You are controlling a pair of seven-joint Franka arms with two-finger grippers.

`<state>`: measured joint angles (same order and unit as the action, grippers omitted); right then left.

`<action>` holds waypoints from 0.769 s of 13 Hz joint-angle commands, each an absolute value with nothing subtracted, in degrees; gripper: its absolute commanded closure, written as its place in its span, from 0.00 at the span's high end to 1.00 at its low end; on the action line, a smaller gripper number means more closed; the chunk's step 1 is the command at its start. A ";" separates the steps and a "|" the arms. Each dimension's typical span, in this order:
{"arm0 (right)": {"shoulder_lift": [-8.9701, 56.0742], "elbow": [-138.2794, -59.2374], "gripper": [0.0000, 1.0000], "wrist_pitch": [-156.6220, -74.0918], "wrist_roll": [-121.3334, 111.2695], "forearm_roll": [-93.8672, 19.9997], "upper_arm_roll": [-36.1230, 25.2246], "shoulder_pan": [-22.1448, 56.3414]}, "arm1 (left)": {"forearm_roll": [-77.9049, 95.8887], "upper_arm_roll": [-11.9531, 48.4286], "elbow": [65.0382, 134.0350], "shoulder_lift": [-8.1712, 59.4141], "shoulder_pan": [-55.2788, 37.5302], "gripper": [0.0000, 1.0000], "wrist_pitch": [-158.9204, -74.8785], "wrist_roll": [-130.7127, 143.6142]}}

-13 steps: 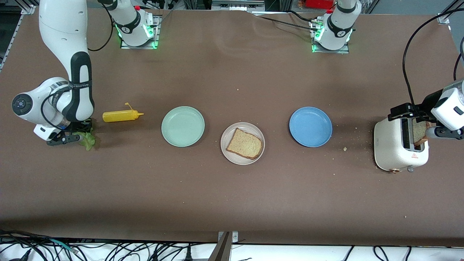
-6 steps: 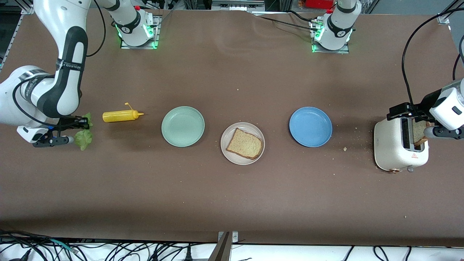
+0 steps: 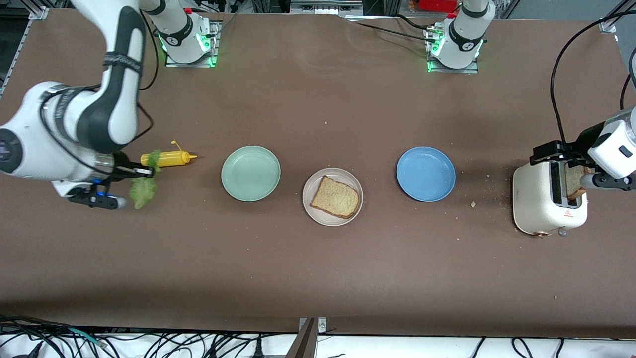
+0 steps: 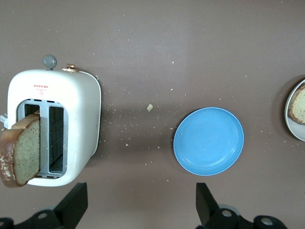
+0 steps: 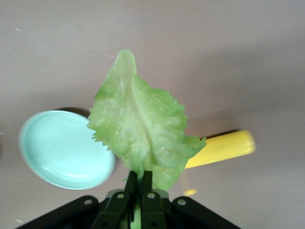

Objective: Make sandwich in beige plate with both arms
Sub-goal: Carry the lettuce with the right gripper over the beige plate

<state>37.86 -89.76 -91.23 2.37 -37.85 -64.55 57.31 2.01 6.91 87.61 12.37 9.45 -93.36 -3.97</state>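
**Green leaf aloft, second slice standing in the toaster**

Green lettuce leaf hangs pinched at its stem end between the closed fingers of the right gripper, up in the air over the table at the right arm's end, partly covering the yellow squeeze bottle that lies on its side below. In the right wrist view the lettuce leaf spreads out from the clamped fingertips. Next along the row sits the mint-green plate. The beige plate, slightly nearer the front camera than its neighbours, carries one bread slice lying flat. The blue plate follows. At the left arm's end stands a white toaster, with a second bread slice upright and leaning out of one slot. The left gripper hovers over the toaster with its fingers spread wide, holding nothing; whether they touch that slice cannot be told.
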 commanded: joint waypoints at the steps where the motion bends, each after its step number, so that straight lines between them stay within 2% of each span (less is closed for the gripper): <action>1: 38.58 -85.10 0.00 -90.88 19.18 -39.90 -59.62 58.54 | 0.00 7.29 88.42 11.07 9.49 1.00 -92.72 -3.25; 5: 38.94 -82.01 0.00 -97.01 41.79 -45.34 -50.65 58.62 | 0.00 7.21 88.42 11.07 9.67 1.00 -92.55 -3.25; 10: 40.33 -81.74 0.00 -116.50 63.77 -47.81 -37.02 58.45 | 0.18 7.12 88.42 11.16 9.84 1.00 -92.64 -3.34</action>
<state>38.77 -83.23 -110.97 57.58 -46.51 -40.68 59.45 2.01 6.75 87.62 12.34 9.56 -93.16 -3.92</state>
